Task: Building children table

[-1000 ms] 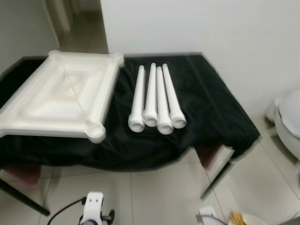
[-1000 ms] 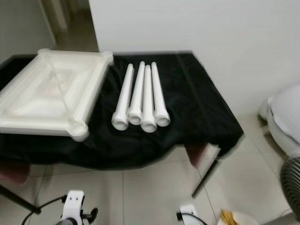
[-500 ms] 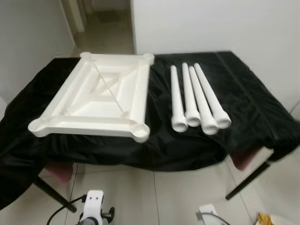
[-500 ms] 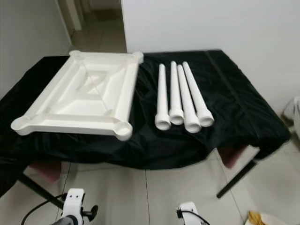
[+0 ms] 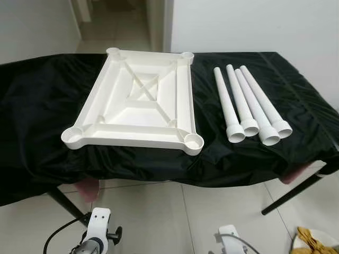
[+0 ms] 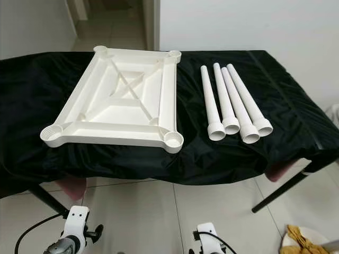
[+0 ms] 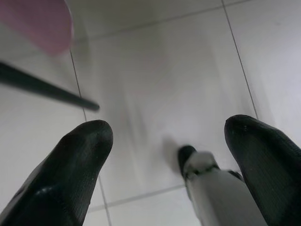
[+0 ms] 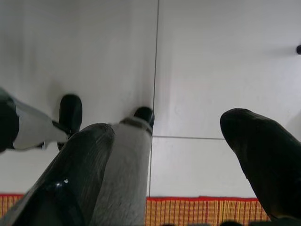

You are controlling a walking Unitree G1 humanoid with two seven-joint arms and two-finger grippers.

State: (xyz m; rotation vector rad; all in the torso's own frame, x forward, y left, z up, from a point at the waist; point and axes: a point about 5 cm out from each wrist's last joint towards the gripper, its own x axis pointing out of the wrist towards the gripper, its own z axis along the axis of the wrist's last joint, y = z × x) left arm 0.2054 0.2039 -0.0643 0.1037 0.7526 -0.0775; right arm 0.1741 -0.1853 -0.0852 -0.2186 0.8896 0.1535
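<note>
Your left gripper (image 7: 169, 141) and right gripper (image 8: 169, 141) hang spread wide over the floor tiles (image 7: 155, 70), holding nothing. Well above them, the white tabletop (image 5: 137, 103) lies inverted on the black-draped worktop (image 5: 42, 106), four legs (image 5: 249, 103) just beside it.

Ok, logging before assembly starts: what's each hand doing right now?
Left hand: open, empty, hanging over the pale tiled floor.
Right hand: open, empty, also over the floor.

White tabletop (image 5: 136, 100) upside down, four white legs (image 5: 249, 106) side by side beside it.
</note>
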